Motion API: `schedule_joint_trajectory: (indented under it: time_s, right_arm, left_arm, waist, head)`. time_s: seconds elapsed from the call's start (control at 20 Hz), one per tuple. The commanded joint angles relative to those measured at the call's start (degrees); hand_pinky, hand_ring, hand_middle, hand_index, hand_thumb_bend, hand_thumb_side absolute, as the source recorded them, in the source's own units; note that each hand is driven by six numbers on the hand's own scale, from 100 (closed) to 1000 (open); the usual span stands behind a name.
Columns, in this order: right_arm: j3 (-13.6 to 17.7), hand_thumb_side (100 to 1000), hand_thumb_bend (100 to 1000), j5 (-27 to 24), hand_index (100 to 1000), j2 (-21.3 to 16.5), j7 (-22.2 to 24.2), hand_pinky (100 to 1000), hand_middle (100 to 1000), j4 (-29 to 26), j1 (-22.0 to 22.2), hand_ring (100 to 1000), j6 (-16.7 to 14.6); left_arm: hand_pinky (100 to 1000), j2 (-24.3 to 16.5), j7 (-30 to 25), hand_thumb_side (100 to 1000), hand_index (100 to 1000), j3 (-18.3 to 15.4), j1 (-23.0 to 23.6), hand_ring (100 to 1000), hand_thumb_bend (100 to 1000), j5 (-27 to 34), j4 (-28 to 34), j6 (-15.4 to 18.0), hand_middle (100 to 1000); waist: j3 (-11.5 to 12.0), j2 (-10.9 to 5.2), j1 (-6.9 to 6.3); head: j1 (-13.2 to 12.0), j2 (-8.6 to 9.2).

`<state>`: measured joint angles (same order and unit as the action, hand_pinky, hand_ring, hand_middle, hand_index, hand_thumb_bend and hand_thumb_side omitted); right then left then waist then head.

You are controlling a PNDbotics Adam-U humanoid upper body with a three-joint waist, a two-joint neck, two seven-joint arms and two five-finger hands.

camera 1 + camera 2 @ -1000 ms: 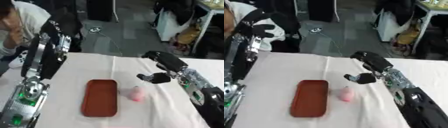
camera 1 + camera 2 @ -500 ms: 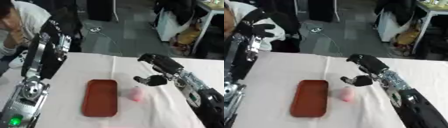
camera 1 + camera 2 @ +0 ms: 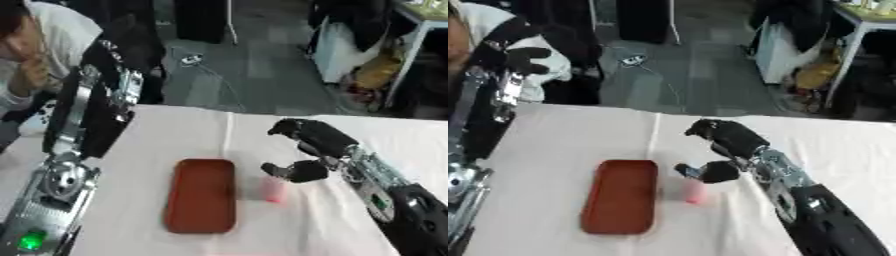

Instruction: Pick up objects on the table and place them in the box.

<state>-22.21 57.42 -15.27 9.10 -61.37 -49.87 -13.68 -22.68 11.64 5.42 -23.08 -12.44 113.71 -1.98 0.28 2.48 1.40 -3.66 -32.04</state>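
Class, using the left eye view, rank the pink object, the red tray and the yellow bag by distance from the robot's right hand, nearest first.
1. Pink object, just below the right hand.
2. Red tray, to the hand's left.
3. Yellow bag, on the floor beyond the table.

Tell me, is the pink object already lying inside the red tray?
No. The pink object stands on the white table just right of the red tray, below the right hand.

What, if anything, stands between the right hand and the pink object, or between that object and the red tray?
Nothing visible does. The right hand hangs just over the pink object, and bare tablecloth separates that object from the red tray beside it.
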Motion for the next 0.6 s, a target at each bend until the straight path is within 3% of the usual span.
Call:
schedule_joint_trajectory:
  time_s: [0.05, 0.6]
  right_arm:
    - [-0.16, 871, 445, 0.16, 890, -0.05, 0.09, 688, 827, -0.34, -0.19, 821, -0.35]
    - [-2.03, 870, 445, -0.49, 896, 0.2, 1.77, 711, 830, -1.17, 0.96, 821, 0.05]
  left_arm:
    - [703, -0.75, 0.0, 827, 970, -0.18, -1.17, 731, 100, -0.3, 0.88, 0.02, 860]
    - [703, -0.8, -0.08, 827, 969, -0.11, -1.1, 731, 100, -0.29, 0.88, 0.02, 860]
  waist:
    - [0.11, -0.62, -0.09]
    - [0.22, -0.75, 0.0]
  head:
    - [-0.54, 0.87]
    - [-0.79, 0.85]
